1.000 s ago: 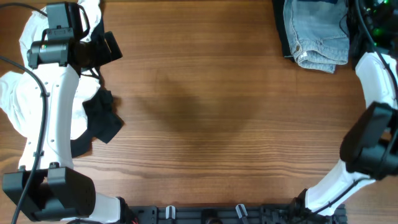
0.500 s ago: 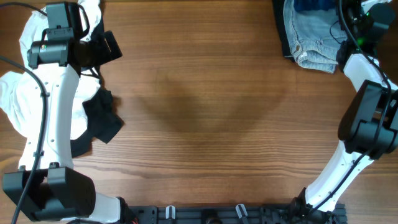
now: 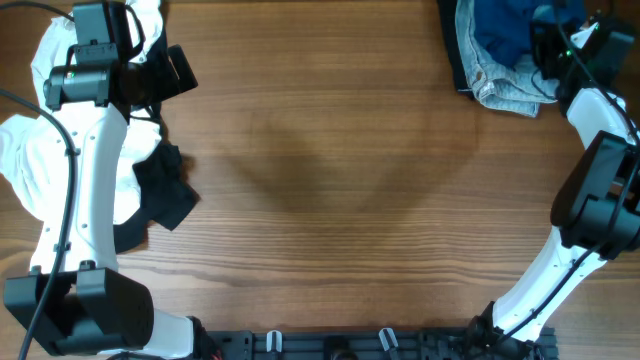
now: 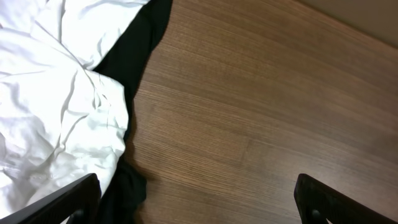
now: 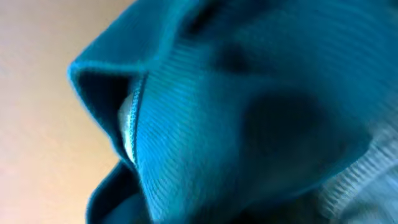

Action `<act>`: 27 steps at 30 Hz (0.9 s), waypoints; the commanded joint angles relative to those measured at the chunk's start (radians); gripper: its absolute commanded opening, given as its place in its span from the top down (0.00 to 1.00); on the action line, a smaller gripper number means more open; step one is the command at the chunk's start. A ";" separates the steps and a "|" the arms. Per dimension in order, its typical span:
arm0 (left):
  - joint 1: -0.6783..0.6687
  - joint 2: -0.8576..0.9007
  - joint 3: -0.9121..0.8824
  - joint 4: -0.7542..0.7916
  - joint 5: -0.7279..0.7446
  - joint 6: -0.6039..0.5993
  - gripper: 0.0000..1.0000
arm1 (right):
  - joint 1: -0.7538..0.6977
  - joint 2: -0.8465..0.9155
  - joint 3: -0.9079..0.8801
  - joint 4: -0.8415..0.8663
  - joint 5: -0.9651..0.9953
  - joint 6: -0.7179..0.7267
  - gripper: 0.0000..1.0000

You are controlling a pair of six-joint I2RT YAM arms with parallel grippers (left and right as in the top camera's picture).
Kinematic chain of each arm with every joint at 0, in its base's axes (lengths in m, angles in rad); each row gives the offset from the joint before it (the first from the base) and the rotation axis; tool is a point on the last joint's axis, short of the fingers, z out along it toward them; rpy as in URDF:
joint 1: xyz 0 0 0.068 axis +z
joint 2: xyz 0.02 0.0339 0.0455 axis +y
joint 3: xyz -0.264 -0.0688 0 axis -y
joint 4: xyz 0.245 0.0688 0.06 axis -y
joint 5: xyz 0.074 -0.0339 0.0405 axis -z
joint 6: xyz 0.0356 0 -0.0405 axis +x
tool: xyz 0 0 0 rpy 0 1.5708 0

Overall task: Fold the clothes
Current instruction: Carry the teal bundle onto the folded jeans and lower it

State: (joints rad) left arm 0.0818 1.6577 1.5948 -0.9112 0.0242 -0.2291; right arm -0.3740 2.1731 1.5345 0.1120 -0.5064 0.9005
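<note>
looking down from overhead, where's the dark-blue shirt [image 3: 500, 30] sitting?

at 1 o'clock on the table [image 3: 330, 180], bunched on top of a light denim garment [image 3: 505, 75]. the right gripper [image 3: 545, 48] is right at the shirt's 3 o'clock edge.

is it clamped on the cloth?

can't tell. the right wrist view is filled with blurred blue fabric [image 5: 249, 124], with a fold and a seam at 9 o'clock and no finger showing. from overhead the fingertips are lost against the cloth.

and the other arm?

the left gripper [image 3: 180, 75] is at 10 o'clock, jaws spread wide with nothing between them. in the left wrist view its two fingers [image 4: 62, 205] sit at the bottom corners, far apart, with bare wood [image 4: 249, 93] between.

any other clothes near it?

a crumpled white garment [image 3: 25, 160] lies at 9 o'clock, partly under the left arm. a black garment [image 3: 165, 190] pokes out from its 3 o'clock side. the left wrist view shows the white cloth [image 4: 50, 93] with the black one [image 4: 134, 56] edging it. the middle of the table is bare wood.
</note>
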 commanded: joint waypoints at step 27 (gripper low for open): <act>0.008 0.011 0.003 0.018 0.012 0.013 0.00 | -0.020 -0.376 0.013 -0.549 0.048 -0.710 0.06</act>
State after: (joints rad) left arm 0.0818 1.6577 1.5948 -0.8970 0.0273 -0.2291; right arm -0.4145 1.7954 1.5406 -0.5072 -0.5198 0.4400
